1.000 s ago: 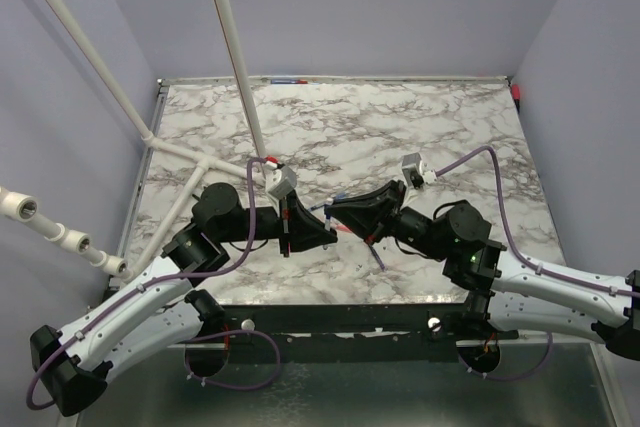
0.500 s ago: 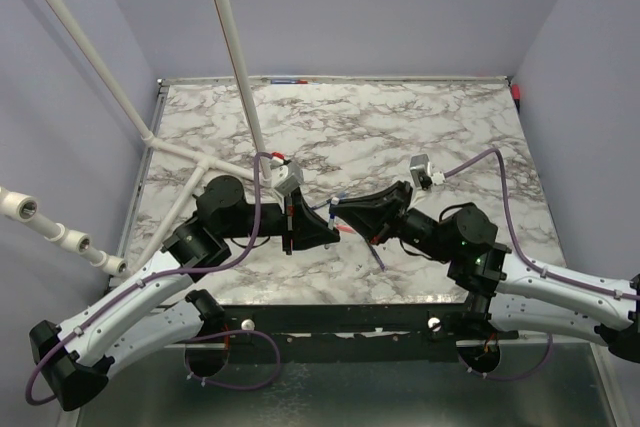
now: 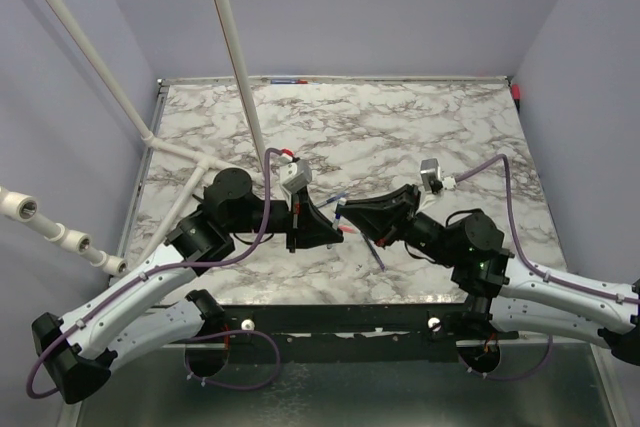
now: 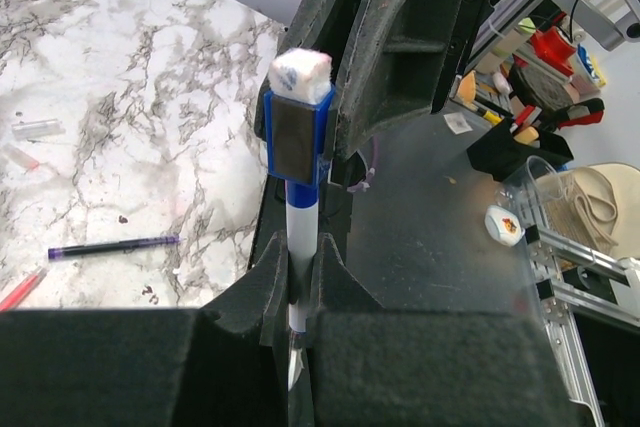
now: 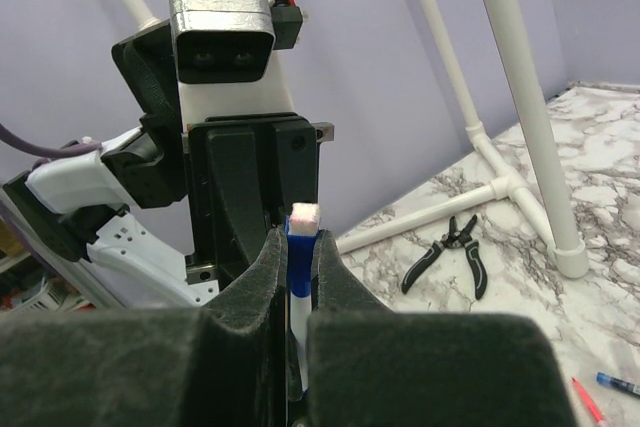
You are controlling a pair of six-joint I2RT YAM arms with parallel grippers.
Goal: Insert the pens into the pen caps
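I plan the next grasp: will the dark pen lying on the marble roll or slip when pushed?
It probably rolls: the dark pen looks thin and round, lying flat on smooth marble table. Likely light and stiff, so a nudge may skid it.

Top external: high, from the near side, looking down over the whole marble table [image 3: 400, 127]. Left wrist: close, sighting along left gripper [image 4: 297, 272]. Right wrist: same along right gripper [image 5: 295, 247], opposite heading. Both wrist views share the blue-capped pen [image 4: 298, 147].
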